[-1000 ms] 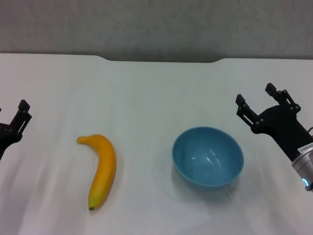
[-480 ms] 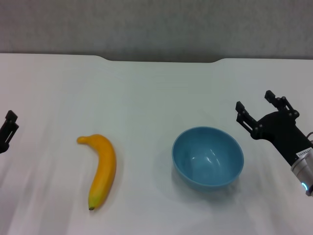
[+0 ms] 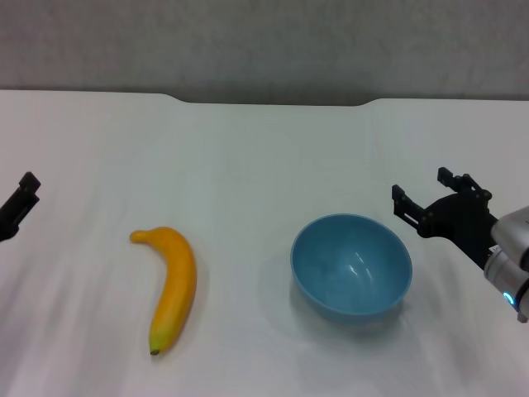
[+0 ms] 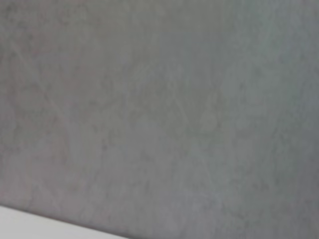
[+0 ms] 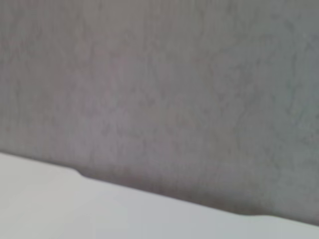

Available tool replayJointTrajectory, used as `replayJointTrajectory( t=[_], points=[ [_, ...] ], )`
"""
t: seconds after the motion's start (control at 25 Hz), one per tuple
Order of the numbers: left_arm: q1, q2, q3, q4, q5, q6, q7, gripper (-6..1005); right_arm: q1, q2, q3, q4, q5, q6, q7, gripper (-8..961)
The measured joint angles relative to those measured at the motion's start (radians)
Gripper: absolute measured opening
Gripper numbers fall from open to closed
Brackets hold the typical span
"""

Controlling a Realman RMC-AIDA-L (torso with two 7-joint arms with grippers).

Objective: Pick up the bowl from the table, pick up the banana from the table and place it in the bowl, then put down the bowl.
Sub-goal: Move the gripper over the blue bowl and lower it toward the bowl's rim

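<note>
- Bowl [image 3: 351,266]: light blue, upright on the table [image 3: 248,165], right of centre in the head view, nothing inside, glossy inner surface with small highlights.
- Banana [image 3: 169,285]: yellow-orange, lies flat on the table left of centre, well apart from the bowl. Curved, stem end at the far-left top, dark tip at the near end.
- Right gripper [image 3: 426,201]: just beside the bowl's right rim, at the far-right side of it, not touching it. Two black fingers spread apart, holding nothing. Fingertips point forward and left, past the bowl. Grey wrist segment with a small blue light shows at the right edge of the head view.
- Left gripper [image 3: 18,207]: at the far left edge of the head view, mostly out of frame, well apart from the banana. Only a black finger piece shows; cannot tell whether its fingers are apart or together. Nothing seen in it.
- Table: plain white, shallow notch in the far edge; grey wall [image 3: 264,41] behind.
- Left wrist view: almost all grey wall [image 4: 159,99], thin strip of white table at one corner. No task items.
- Right wrist view: grey wall [image 5: 159,74] plus the table's far edge [image 5: 99,209] with the notch. No bowl, no banana, no fingers.
</note>
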Motion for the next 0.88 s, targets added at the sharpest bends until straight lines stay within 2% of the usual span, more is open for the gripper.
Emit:
replayJointTrajectory(
  t=[0.12, 0.16, 0.2, 0.24, 0.28, 0.32, 0.36, 0.4, 0.48, 0.56, 0.68, 0.72, 0.8, 0.88],
  points=[
    [0.024, 0.008, -0.064, -0.066, 0.084, 0.034, 0.0, 816, -0.034, -0.013, 0.117, 0.085, -0.094, 0.118, -0.048, 827],
    [0.058, 0.006, -0.128, -0.155, 0.176, 0.087, -0.008, 816, -0.075, -0.019, 0.22, 0.178, -0.177, 0.216, -0.088, 827],
    [0.058, 0.006, -0.128, -0.155, 0.176, 0.087, -0.008, 816, -0.075, -0.019, 0.22, 0.178, -0.177, 0.216, -0.088, 827],
    [0.084, 0.001, -0.164, -0.218, 0.227, 0.131, -0.011, 816, -0.104, -0.019, 0.285, 0.241, -0.228, 0.278, -0.113, 827],
    [0.124, -0.013, -0.213, -0.318, 0.305, 0.212, -0.018, 816, -0.154, -0.009, 0.387, 0.339, -0.303, 0.392, -0.155, 827],
    [0.166, -0.037, -0.26, -0.421, 0.382, 0.309, -0.032, 816, -0.182, 0.003, 0.445, 0.391, -0.341, 0.458, -0.18, 827],
    [0.166, -0.037, -0.26, -0.421, 0.382, 0.309, -0.032, 816, -0.206, 0.018, 0.497, 0.442, -0.374, 0.522, -0.201, 827],
    [0.193, -0.052, -0.286, -0.475, 0.422, 0.359, -0.056, 816, -0.225, 0.032, 0.542, 0.479, -0.401, 0.58, -0.221, 827],
    [0.225, -0.066, -0.313, -0.563, 0.491, 0.44, -0.125, 816, -0.259, 0.07, 0.629, 0.556, -0.444, 0.699, -0.259, 826],
    [0.249, -0.065, -0.32, -0.656, 0.578, 0.551, -0.237, 816, -0.276, 0.095, 0.688, 0.612, -0.46, 0.802, -0.294, 826],
    [0.266, -0.063, -0.32, -0.75, 0.709, 0.69, -0.351, 816, -0.283, 0.103, 0.737, 0.678, -0.458, 0.921, -0.315, 826],
    [0.279, -0.068, -0.314, -0.807, 0.782, 0.778, -0.382, 816, -0.283, 0.103, 0.751, 0.696, -0.457, 0.96, -0.316, 826],
    [0.286, -0.069, -0.306, -0.834, 0.804, 0.819, -0.389, 816, -0.281, 0.104, 0.781, 0.725, -0.456, 1.04, -0.316, 826],
    [0.298, -0.064, -0.272, -0.913, 0.834, 0.947, -0.392, 817, -0.277, 0.104, 0.831, 0.775, -0.456, 1.16, -0.315, 826]
  ],
)
